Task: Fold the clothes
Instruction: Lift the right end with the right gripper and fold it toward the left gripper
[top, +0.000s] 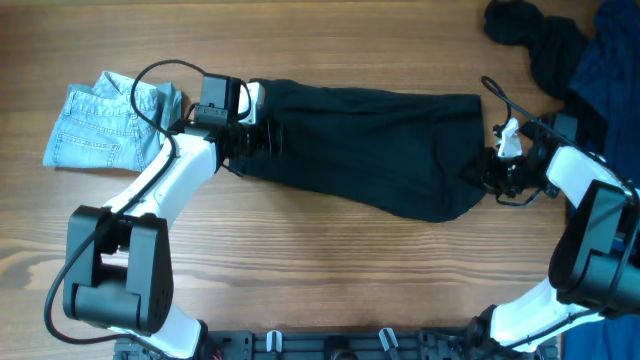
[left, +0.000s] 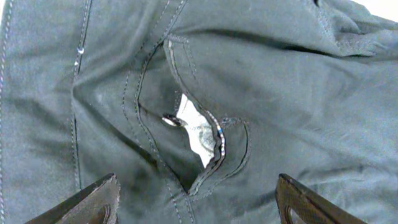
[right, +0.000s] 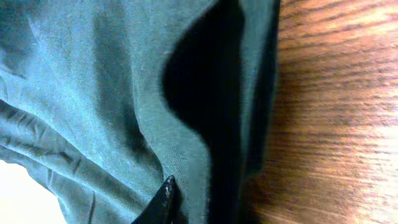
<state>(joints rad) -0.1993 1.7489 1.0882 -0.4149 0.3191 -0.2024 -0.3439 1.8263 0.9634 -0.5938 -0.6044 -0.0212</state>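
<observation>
Black shorts lie flat across the middle of the wooden table, waistband end to the left. Left gripper is over a pocket opening, fingers spread wide with fabric between them. Right gripper is at the shorts' right edge, pinching the fabric. Light-blue denim garment lies far left, a dark garment heap top right.

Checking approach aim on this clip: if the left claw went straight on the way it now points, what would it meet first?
The black shorts. The open left claw points at their fabric just below a patch of pale lining, with nothing in between. How far off the cloth is cannot be told from this view.
</observation>
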